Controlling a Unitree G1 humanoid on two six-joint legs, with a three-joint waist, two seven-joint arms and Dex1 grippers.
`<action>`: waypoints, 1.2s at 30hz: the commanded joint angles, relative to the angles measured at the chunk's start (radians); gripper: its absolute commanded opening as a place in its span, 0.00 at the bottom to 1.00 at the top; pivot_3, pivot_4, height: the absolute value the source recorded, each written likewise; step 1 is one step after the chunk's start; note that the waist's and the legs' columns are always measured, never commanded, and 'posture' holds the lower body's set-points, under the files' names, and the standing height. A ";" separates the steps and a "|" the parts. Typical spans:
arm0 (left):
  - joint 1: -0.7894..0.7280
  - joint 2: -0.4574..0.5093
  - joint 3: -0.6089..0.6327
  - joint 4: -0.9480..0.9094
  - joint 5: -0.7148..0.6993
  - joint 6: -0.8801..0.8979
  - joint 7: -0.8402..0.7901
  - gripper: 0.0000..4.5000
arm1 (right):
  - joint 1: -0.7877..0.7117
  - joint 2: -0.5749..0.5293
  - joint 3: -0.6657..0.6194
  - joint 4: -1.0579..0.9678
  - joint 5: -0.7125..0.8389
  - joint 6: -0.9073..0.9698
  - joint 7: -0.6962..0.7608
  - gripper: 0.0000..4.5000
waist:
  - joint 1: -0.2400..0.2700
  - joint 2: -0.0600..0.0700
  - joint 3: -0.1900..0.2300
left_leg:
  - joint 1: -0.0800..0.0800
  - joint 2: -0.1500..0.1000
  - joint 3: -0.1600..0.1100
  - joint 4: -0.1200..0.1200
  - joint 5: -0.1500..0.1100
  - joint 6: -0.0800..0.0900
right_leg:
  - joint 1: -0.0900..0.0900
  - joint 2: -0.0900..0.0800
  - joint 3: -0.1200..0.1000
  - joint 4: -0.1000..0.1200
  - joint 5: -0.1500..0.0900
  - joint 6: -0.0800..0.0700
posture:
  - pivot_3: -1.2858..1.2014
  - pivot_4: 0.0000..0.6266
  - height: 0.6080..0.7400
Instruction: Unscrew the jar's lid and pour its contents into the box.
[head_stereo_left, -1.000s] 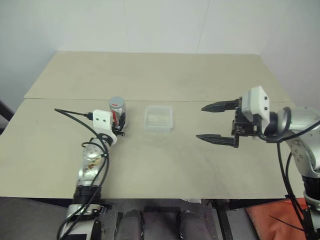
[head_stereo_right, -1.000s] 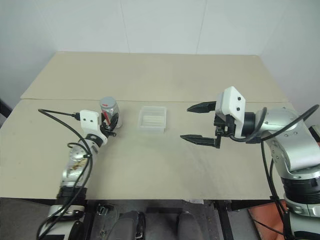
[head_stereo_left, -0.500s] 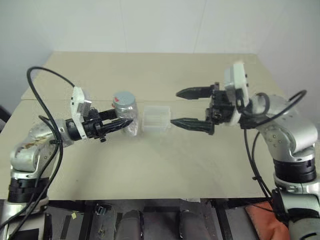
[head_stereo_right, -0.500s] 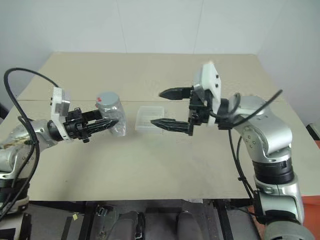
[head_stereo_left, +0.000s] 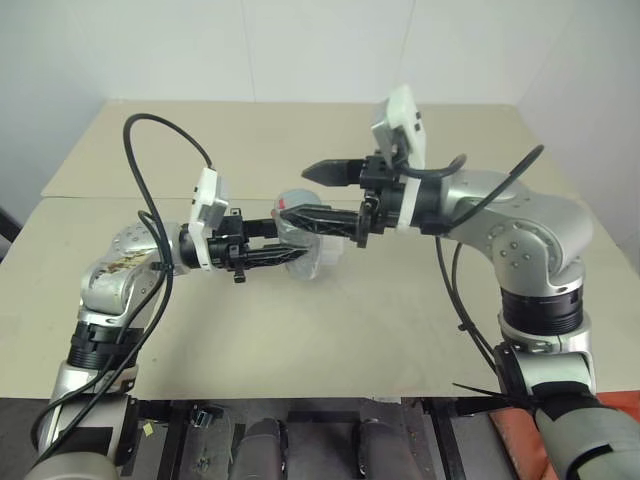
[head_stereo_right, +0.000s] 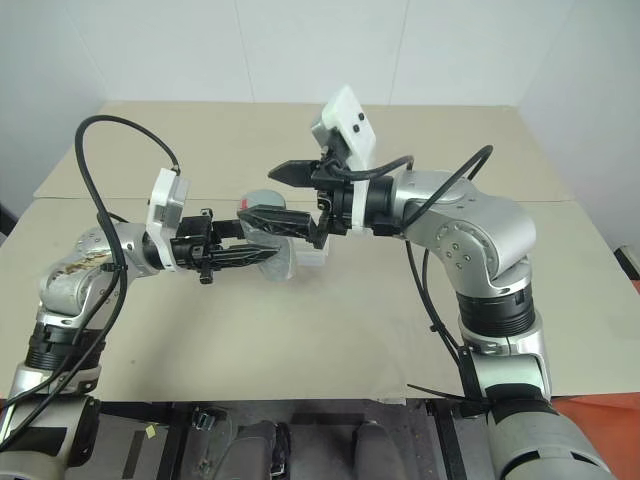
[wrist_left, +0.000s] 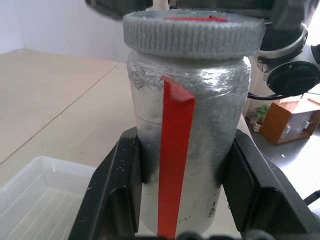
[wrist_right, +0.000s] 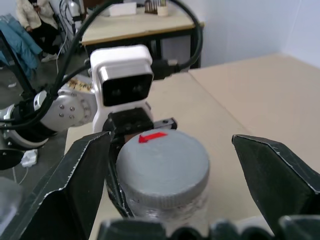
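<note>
Above the surface (head_stereo_left: 400, 330), between my two arms, the jar (wrist_left: 186, 130) is hanging upright and lifted clear, with the box (head_stereo_left: 322, 255) lying just behind and beneath it, partly hidden by the arms. I am reading this as the start of the unscrewing step: the lid (wrist_right: 162, 162) is sitting fully on the jar, its ribbed grey rim intact and a red mark showing on top, so nothing has been poured and I cannot make out the contents through the silvery wall. My left hand (wrist_left: 185, 185) is clamping the jar's lower body from both sides, fingers (wrist_left: 112, 190) pressing flat against it beside the red strip, closed as far as the jar allows. My right hand (wrist_right: 180, 175) is spreading wide, its two fingers (wrist_right: 75, 185) standing either side of the lid without touching it, gripping nothing. As I judge it, the next move is calling for me to be closing that right hand squarely on the ribbed rim, then turning it while the left is keeping the jar from spinning. An off-centre grip could be slipping on the ribs or tilting the jar over the box too soon.
</note>
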 joint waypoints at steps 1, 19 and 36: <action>-0.031 -0.007 0.005 0.010 0.013 -0.036 -0.025 0.42 | -0.033 0.004 -0.002 -0.026 0.007 0.010 -0.007 1.00 | 0.000 0.000 0.000 | -0.002 0.000 0.000 0.000 0.000 0.000 | -0.003 0.000 0.000 0.001 0.000 0.000 | 0.52 0.24 1.00; -0.043 -0.026 0.007 0.006 0.013 -0.042 -0.080 0.42 | -0.001 -0.004 0.018 -0.005 0.011 -0.043 0.091 0.61 | -0.001 0.000 0.000 | -0.004 0.000 0.000 0.001 0.000 0.000 | -0.005 0.000 0.000 0.001 0.000 0.000 | 0.52 0.24 1.00; -0.107 -0.027 -0.049 -0.007 -0.037 0.012 -0.320 0.42 | -0.059 0.003 0.169 0.286 -0.093 -0.444 0.844 0.69 | -0.003 0.000 0.000 | -0.004 0.000 -0.001 0.001 0.000 0.000 | -0.005 0.001 0.000 0.001 0.000 0.000 | 0.52 0.24 1.00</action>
